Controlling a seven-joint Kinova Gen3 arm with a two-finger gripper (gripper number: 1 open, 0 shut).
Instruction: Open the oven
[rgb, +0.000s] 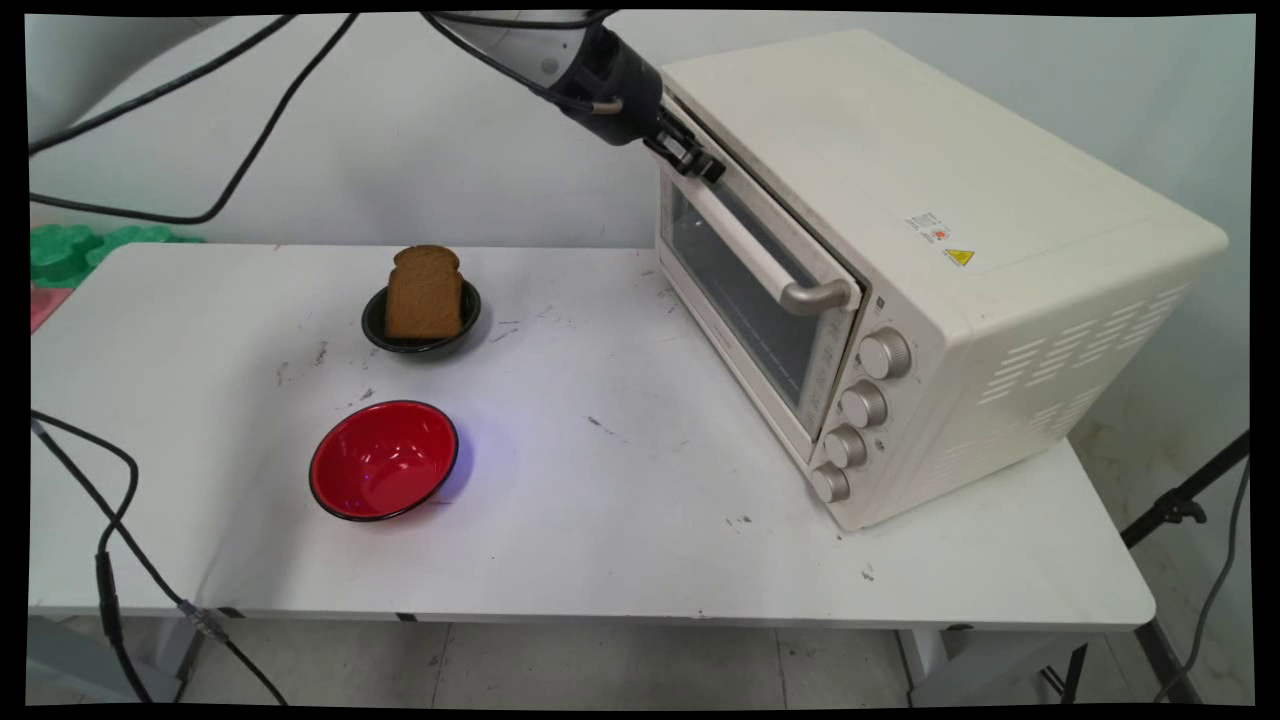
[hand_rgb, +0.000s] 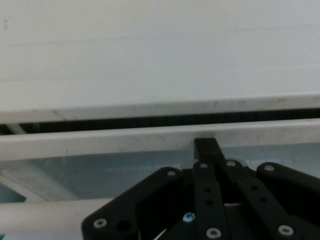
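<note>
Soft, even light is filling the room; the red bowl (rgb: 384, 460) is glinting, and the hand view is blurring slightly.

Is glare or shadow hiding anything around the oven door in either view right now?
Main view: even light, with only soft shadows beside the red bowl and the black bowl; small highlights inside the red bowl; the oven door glass reads dark, so the interior is not visible. Hand view: no glare, but the linkage of the gripper covers the bottom of the picture.
</note>
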